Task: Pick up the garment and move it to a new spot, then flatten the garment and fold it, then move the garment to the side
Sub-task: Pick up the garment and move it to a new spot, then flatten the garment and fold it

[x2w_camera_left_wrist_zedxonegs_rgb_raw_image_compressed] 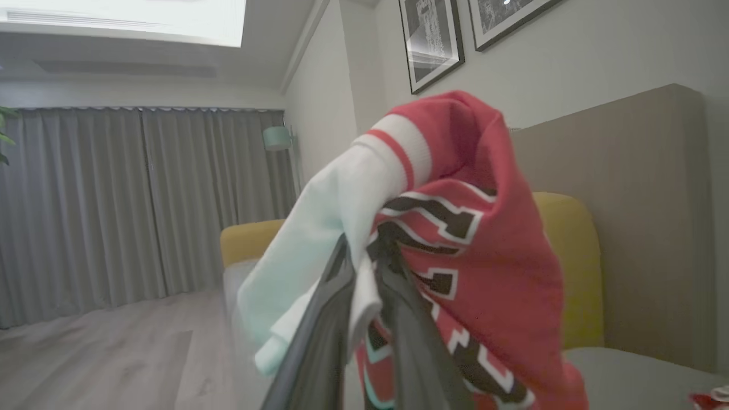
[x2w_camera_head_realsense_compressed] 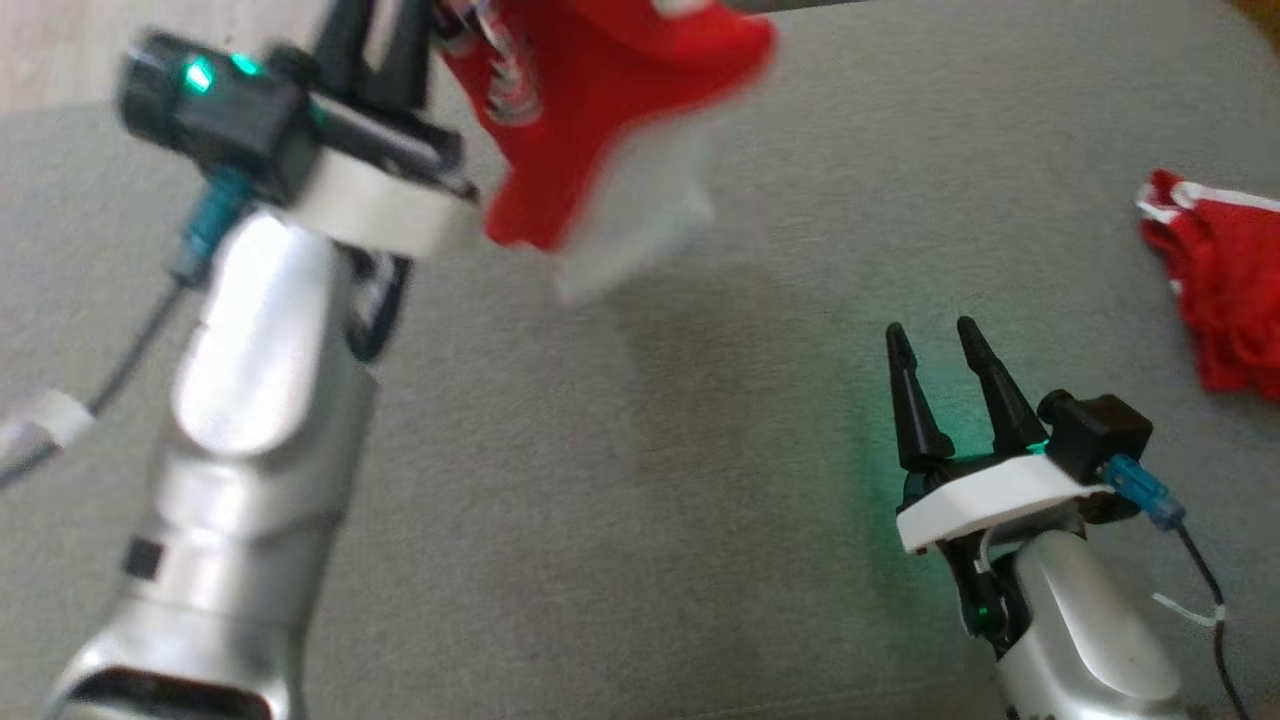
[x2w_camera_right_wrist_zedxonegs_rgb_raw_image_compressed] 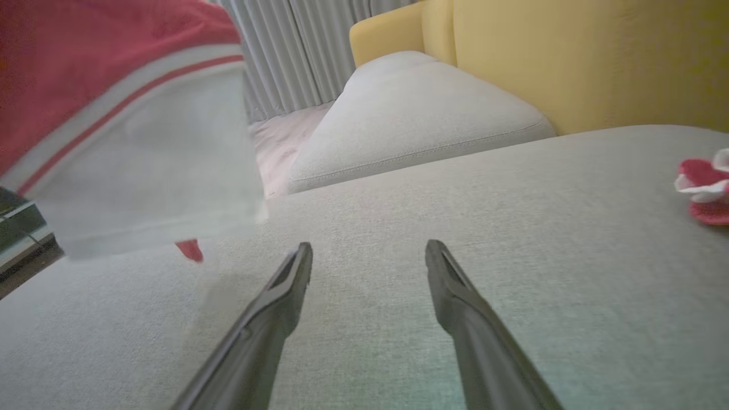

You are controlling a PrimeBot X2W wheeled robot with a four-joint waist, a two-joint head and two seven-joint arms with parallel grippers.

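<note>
At the upper left of the head view, the left tool [x2w_camera_head_realsense_compressed: 385, 50] is clamped on the garment [x2w_camera_head_realsense_compressed: 600, 90], a red and white jersey held clear of the seat [x2w_camera_head_realsense_compressed: 640, 500], probably so it can be carried to a new spot. At the lower right, the right tool [x2w_camera_head_realsense_compressed: 932, 335] hovers with its 2 fingers spread, gripping nothing. The seat is plain grey woven fabric. Another red cloth [x2w_camera_head_realsense_compressed: 1225, 290] lies at the right edge. Beyond are a yellow backrest [x2w_camera_right_wrist_zedxonegs_rgb_raw_image_compressed: 569, 57], grey curtains [x2w_camera_left_wrist_zedxonegs_rgb_raw_image_compressed: 142, 199] and a wooden floor [x2w_camera_left_wrist_zedxonegs_rgb_raw_image_compressed: 114, 353].
</note>
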